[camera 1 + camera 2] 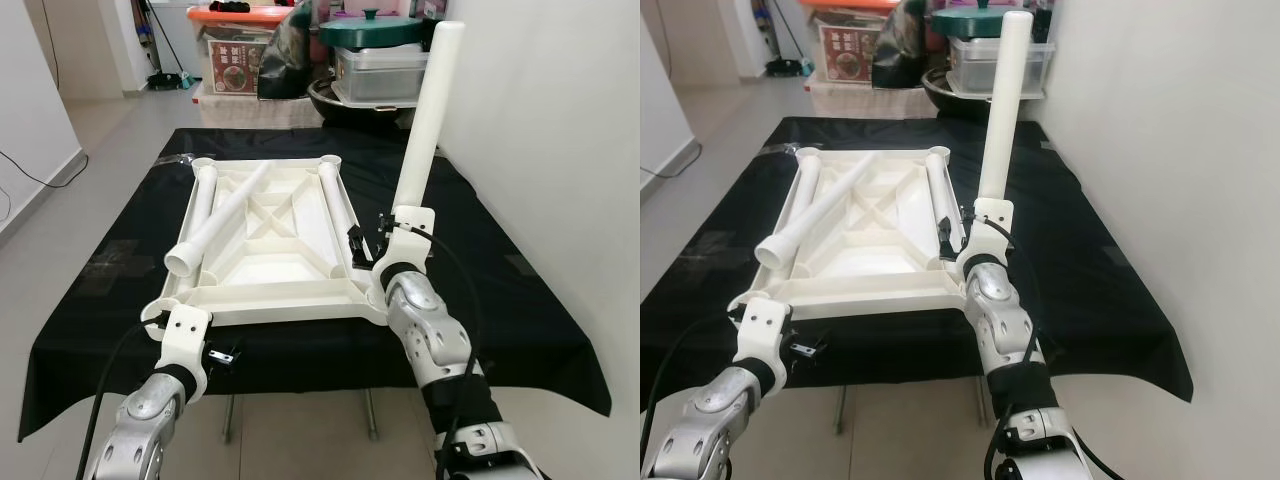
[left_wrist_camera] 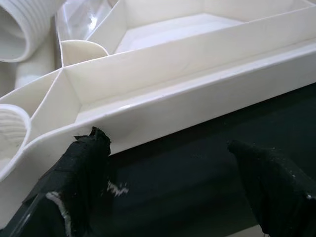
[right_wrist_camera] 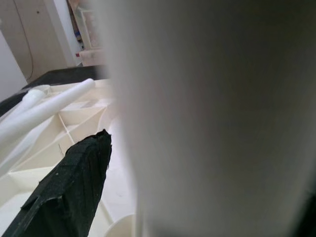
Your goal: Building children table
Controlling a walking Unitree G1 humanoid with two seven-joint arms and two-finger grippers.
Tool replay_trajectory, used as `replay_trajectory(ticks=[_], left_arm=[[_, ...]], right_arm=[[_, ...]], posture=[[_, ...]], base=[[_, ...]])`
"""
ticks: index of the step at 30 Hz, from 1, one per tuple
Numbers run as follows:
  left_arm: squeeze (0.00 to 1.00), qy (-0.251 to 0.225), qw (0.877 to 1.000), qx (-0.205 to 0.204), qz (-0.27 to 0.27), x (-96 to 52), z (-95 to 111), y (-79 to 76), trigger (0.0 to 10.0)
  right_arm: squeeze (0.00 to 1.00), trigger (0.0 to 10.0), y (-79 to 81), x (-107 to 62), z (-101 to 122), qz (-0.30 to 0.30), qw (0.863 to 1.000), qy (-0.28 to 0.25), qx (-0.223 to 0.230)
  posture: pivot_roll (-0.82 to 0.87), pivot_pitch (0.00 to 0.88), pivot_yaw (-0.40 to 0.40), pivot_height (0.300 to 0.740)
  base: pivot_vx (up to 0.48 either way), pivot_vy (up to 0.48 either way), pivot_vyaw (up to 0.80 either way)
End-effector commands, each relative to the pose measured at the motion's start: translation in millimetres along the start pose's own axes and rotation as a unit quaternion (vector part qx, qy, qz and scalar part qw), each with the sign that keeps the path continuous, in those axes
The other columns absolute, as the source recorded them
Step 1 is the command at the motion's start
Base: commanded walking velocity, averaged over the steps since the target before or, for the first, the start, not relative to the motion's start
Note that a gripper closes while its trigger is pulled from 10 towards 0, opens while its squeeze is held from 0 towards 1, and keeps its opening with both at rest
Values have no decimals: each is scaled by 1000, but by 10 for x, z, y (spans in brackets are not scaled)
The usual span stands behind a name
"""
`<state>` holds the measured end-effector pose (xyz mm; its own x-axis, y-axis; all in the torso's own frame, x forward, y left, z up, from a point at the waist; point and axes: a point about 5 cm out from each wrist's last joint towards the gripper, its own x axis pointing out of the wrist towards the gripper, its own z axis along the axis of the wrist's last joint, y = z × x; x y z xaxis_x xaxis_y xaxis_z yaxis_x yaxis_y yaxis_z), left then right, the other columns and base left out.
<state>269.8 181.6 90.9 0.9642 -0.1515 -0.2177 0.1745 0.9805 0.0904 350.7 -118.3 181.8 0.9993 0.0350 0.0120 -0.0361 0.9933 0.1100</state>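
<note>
An upside-down white plastic tabletop (image 1: 290, 300) lies on a black-covered table (image 1: 500, 300). Three loose white legs rest in it: one diagonal (image 1: 222, 220), one along its left side (image 1: 203, 195) and one along its right side (image 1: 335, 205). A fourth white leg (image 1: 428, 120) stands upright at the tabletop's near right corner, with my right gripper (image 1: 398, 222) open at its lower end; one black finger (image 3: 69, 192) lies against the tube. My left gripper (image 2: 168, 168) is open at the near left corner, one finger (image 2: 84, 168) touching the tabletop's outer rim, black cloth between the fingers.
A white wall (image 1: 560, 150) runs close along the right side. Behind the table stand storage boxes (image 1: 235, 60), a green-lidded pot (image 1: 372, 30) and a black pan (image 1: 345, 105). Open floor (image 1: 90, 200) lies to the left, with a cable (image 1: 30, 175) on it.
</note>
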Motion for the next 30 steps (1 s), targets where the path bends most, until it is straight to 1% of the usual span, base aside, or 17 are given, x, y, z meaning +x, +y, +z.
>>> replay_trajectory(ticks=[1,3,7,8,9,12,13,14,16,18,19,20,25,26,28,29,30], left_arm=[[0,3,1000,5,2,-24,-17,-6,10000],[0,6,1000,3,4,-58,-42,4,10000],[0,8,1000,3,6,-80,-59,15,10000],[0,8,1000,0,8,-89,-63,16,10000],[0,8,1000,0,8,-89,-63,16,10000],[0,8,1000,-3,10,-90,-66,7,10000],[0,7,1000,-3,9,-89,-64,5,10000],[0,7,1000,-3,9,-89,-64,5,10000],[0,6,1000,-3,9,-91,-53,8,10000],[0,6,1000,-3,9,-91,-53,8,10000],[0,2,1000,-3,12,-94,-38,24,10000],[0,-8,1000,-4,18,-100,4,51,10000],[0,-29,999,-6,30,-108,93,83,10000],[0,-47,998,1,34,-112,175,72,10000],[0,-54,998,4,35,-115,205,66,10000],[0,-67,997,9,41,-133,257,72,10000],[0,-74,996,12,46,-146,289,79,10000]], right_arm=[[1000,10000,1,-51,13,12,1000,0,-6],[1000,10000,-67,-202,-13,26,999,2,-20],[1000,10000,-119,-325,-91,38,999,21,-28],[1000,10000,-155,-461,-238,64,995,65,-30],[1000,10000,-155,-461,-238,64,995,65,-30],[1000,10000,-128,-633,-409,135,982,129,-29],[1000,10000,-94,-689,-433,178,973,146,-30],[1000,10000,-94,-689,-433,178,973,146,-30],[1000,10000,-63,-762,-438,232,959,161,-36],[1000,10000,-63,-762,-438,232,959,161,-36],[1000,10000,-61,-782,-419,261,950,165,-48],[1000,10000,-64,-754,-371,275,947,158,-58],[1000,10000,-25,-675,-277,294,943,140,-76],[459,10000,70,-622,-213,303,941,130,-75],[459,10000,108,-601,-188,305,942,125,-70],[0,10000,164,-551,-169,300,944,119,-68],[0,10000,199,-520,-160,296,946,115,-67]], posture=[[97,0,-64,740],[90,0,-68,740],[85,0,-69,740],[78,0,-66,740],[78,0,-66,740],[72,0,-59,740],[72,0,-58,740],[72,0,-58,740],[73,0,-57,740],[73,0,-57,740],[74,0,-56,740],[71,0,-52,740],[75,0,-49,740],[94,0,-56,740],[94,0,-56,740],[103,0,-59,740],[104,0,-60,740]], base=[[0,0,0],[0,0,0],[0,0,0],[0,0,0],[0,0,0],[0,0,0],[0,0,0],[0,0,0],[0,0,0],[0,0,0],[0,0,0],[0,0,0],[0,0,0],[0,0,0],[0,0,0],[0,0,0],[0,0,0]])
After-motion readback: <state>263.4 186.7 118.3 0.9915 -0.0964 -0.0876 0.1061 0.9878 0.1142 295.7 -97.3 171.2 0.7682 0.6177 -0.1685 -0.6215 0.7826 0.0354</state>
